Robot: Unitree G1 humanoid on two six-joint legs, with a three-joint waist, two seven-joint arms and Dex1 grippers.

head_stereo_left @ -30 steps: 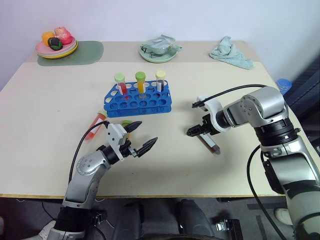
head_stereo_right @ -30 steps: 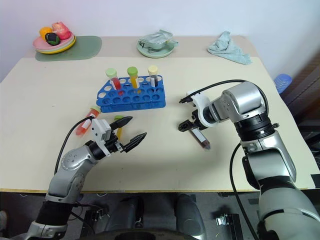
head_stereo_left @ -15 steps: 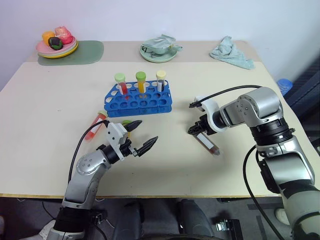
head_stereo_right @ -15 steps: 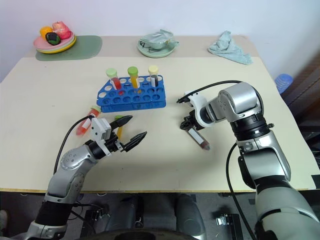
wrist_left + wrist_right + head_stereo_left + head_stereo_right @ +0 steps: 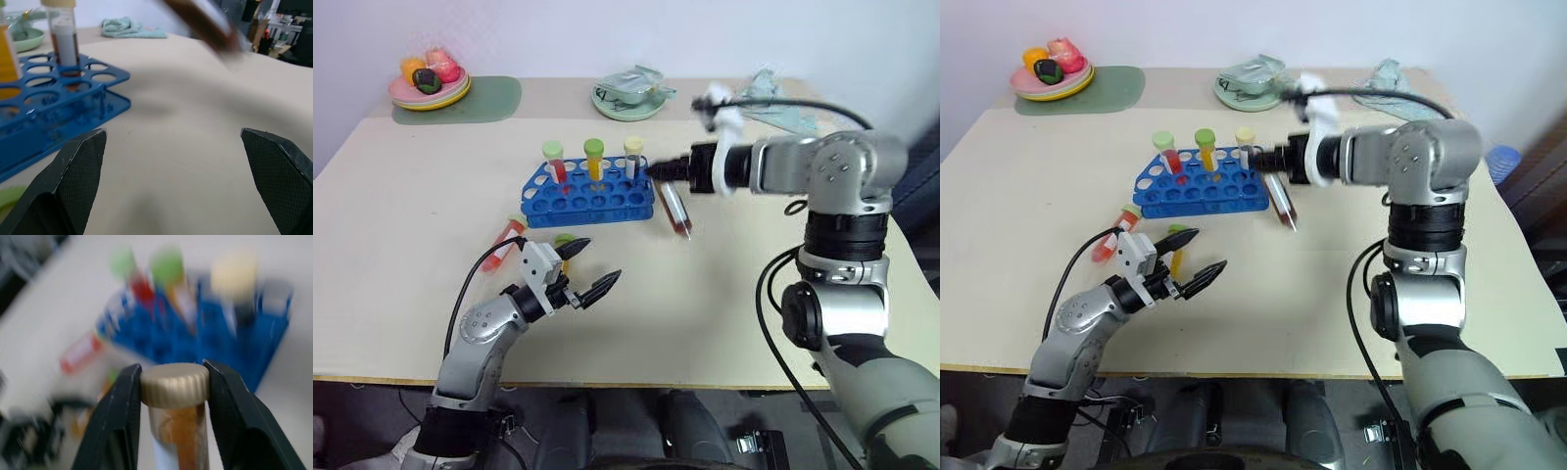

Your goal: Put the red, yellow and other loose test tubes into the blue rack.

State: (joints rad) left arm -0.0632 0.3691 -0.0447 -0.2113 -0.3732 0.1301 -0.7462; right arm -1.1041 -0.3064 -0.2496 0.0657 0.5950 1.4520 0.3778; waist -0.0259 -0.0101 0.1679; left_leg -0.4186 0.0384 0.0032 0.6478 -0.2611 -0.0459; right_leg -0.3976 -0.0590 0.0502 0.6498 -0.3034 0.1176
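One brown tube aloft by the rack

One brown tube (image 5: pixel 675 208) hangs cap-up in the right pincer (image 5: pixel 658 171), clamped at its cream cap, long axis well off upright, bottom tilted toward the surface's near edge. It hangs just off the blue rack's (image 5: pixel 592 201) right end, so the free holes lie leftward. Left pincer (image 5: pixel 588 267) gapes wide, empty; a red tube (image 5: pixel 499 245) and a green cap (image 5: pixel 563 239) lie just beyond it
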